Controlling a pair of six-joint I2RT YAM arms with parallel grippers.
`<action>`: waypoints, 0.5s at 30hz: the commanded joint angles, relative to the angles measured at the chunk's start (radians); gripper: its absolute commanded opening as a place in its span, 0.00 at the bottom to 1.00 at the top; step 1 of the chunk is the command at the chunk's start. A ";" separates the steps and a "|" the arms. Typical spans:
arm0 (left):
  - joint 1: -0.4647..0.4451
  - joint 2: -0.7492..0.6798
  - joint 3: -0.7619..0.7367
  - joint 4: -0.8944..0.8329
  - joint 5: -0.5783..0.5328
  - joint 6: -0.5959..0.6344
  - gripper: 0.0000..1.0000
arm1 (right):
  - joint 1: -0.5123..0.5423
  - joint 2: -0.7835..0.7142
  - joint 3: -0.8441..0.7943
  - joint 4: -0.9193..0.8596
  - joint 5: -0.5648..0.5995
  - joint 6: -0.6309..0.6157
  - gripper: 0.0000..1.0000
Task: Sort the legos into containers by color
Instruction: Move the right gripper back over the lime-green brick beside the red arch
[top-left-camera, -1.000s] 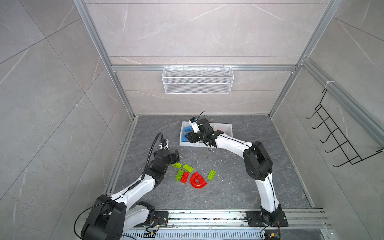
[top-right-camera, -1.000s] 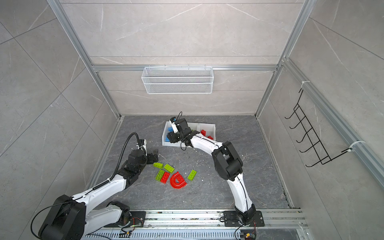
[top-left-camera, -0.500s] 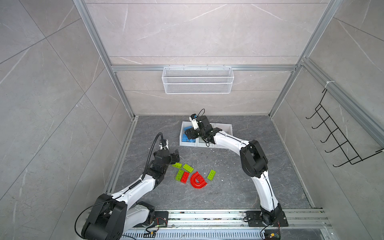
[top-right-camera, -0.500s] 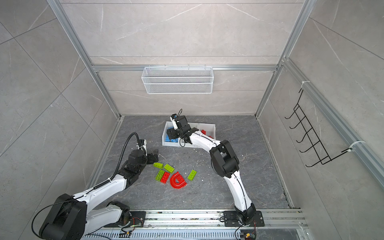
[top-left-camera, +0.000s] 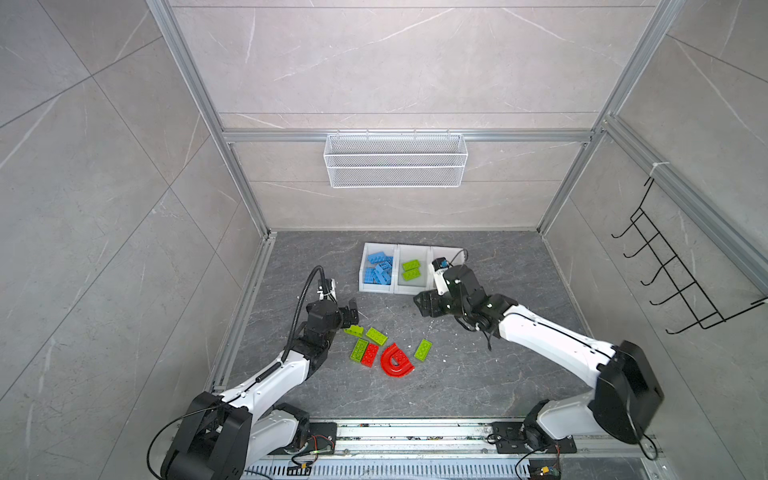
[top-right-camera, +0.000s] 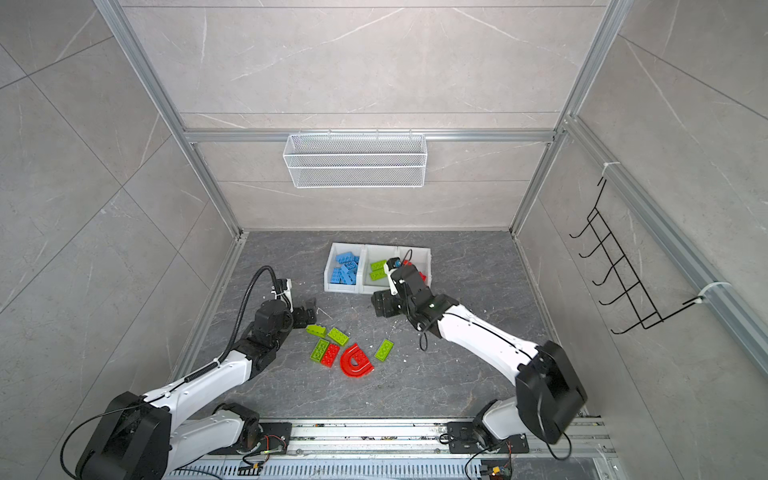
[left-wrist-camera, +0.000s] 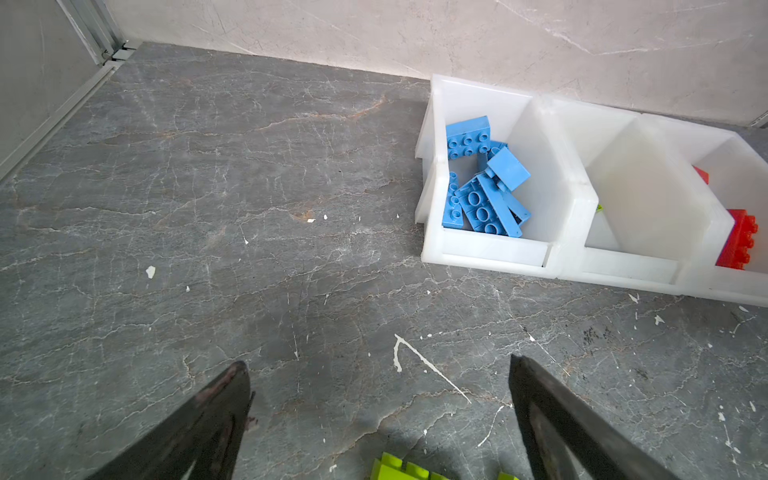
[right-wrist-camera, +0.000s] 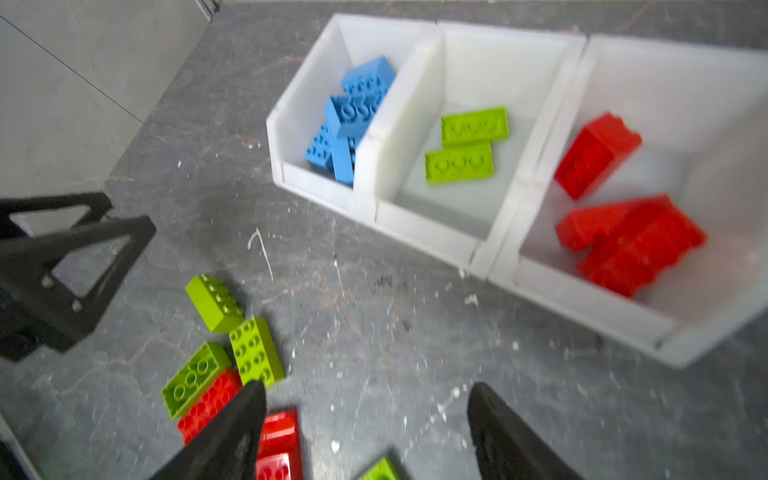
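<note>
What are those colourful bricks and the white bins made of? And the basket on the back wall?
The bricks look like hard moulded plastic, smooth and faintly glossy, with crisp studs. The bins seem milky white plastic, softly shiny, with moulded lips. The basket looks like white-coated wire mesh, probably metal: the wall shows through.

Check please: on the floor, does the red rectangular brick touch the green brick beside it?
Touching. The right wrist view shows the red brick and green brick side by side, no gap between them.
</note>
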 joint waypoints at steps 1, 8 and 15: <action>0.006 -0.034 -0.009 0.033 0.002 -0.014 0.99 | 0.063 -0.061 -0.134 -0.097 0.057 0.118 0.78; 0.005 -0.037 -0.011 0.028 0.005 -0.017 0.99 | 0.182 -0.074 -0.293 -0.001 0.062 0.259 0.75; 0.005 0.004 0.000 0.034 0.006 -0.010 0.99 | 0.241 0.039 -0.324 0.137 0.050 0.291 0.74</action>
